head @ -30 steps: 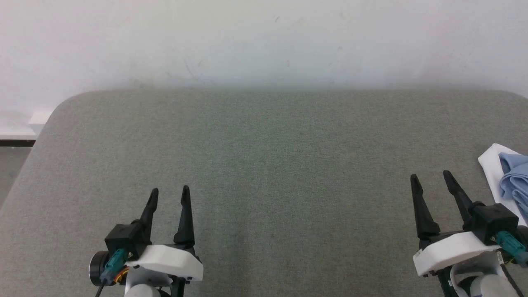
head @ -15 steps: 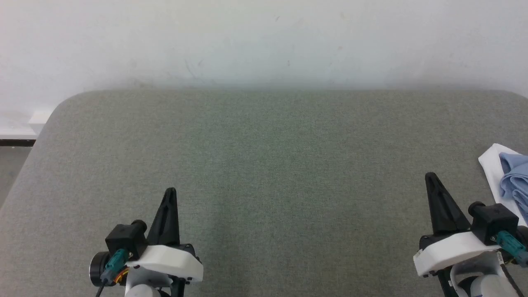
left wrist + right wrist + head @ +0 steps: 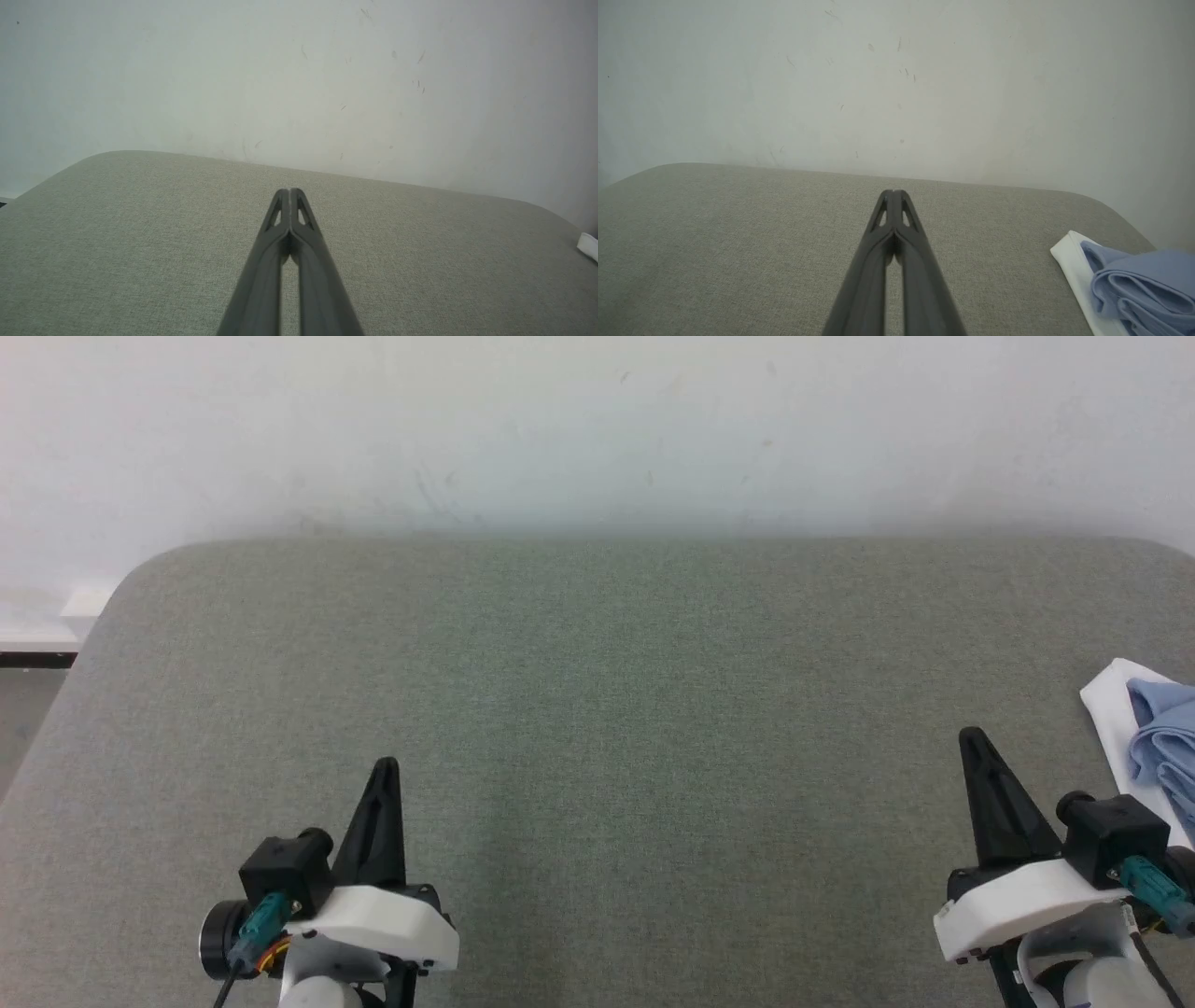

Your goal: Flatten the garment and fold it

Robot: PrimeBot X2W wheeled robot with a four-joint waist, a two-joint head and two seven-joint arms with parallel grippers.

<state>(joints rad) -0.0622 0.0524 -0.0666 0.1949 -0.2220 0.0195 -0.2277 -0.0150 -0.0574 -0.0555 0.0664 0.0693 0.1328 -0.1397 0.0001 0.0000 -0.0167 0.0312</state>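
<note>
Left hand (image 3: 385, 767): near left, two long dark tapered fingers pressed together into a single point, gripping nothing. It rises from a white moulded mount (image 3: 373, 924) with a teal plug (image 3: 257, 919) at its side.
Right hand (image 3: 971, 735): near right, its dark fingers likewise closed tip to tip with nothing between them, poised over bare fabric.
Garment (image 3: 1158, 742): just beside the right hand on its outer side, at the right edge of the surface. Soft light blue jersey bunched in loose rolled folds, with a smooth white band edging it on the side toward the middle. The frame cuts it off, so its full spread cannot be told.
Surface (image 3: 597, 691): grey-green woven fabric, finely flecked and flat, with rounded far corners.
Wall (image 3: 597, 429): directly behind the surface, matte white, scuffed with small dark marks.
Skirting (image 3: 37, 660): a dark strip low on the wall, beyond the far left corner.
</note>
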